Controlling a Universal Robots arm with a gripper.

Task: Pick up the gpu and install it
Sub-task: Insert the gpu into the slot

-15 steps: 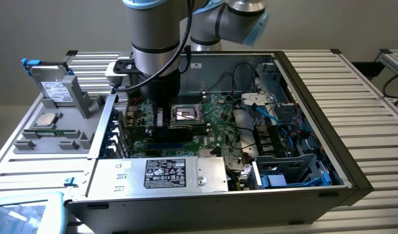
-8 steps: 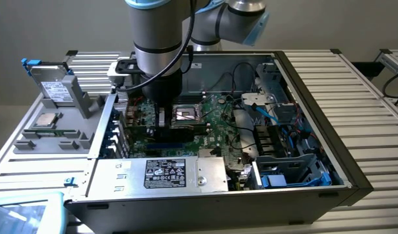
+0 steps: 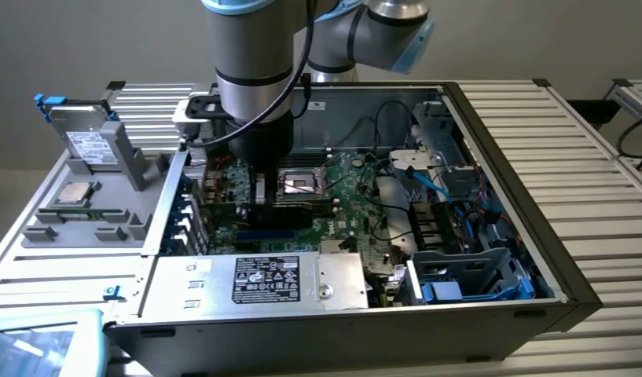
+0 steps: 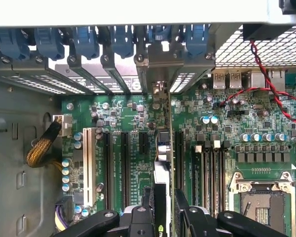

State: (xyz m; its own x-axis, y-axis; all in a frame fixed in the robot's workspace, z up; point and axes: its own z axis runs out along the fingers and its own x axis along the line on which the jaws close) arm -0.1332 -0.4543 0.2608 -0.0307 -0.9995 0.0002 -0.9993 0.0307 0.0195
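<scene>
Exterior view, left to right, everything placed off the CPU socket (image 3: 299, 185).

- Well to the exterior view's left of the socket, outside the case (image 3: 509, 302): a grey parts tray (image 3: 90, 228) with a hard drive (image 3: 88, 145) standing in it. Tray and case both sit on the slatted counter (image 3: 583, 149).
- Just to the exterior view's left of the socket: the arm (image 3: 252, 55) drops straight down into the case. The claw (image 3: 260, 192) is low over the motherboard (image 3: 336, 212).
- To the exterior view's right of the socket: loose cables, then the drive cage (image 3: 467, 275).

Wrist view, the relation that matters:

- The claw (image 4: 163, 215) has one finger on each side of the gpu (image 4: 161, 165) and looks clamped on it. That is my reading, since a sliver of board shows beside one finger.
- The gpu stands upright and edge-on directly under the claw, with no offset to either side.
- Its long axis runs parallel to the expansion slots (image 4: 124, 163). It points away from the claw toward the row of blue latches (image 4: 86, 42) on the case wall.
- From the socket (image 4: 259, 202), the card lies beyond the memory slots, among the expansion slots.
- The card hides its own lower edge, so I cannot tell whether it is seated in a slot or above one.
</scene>
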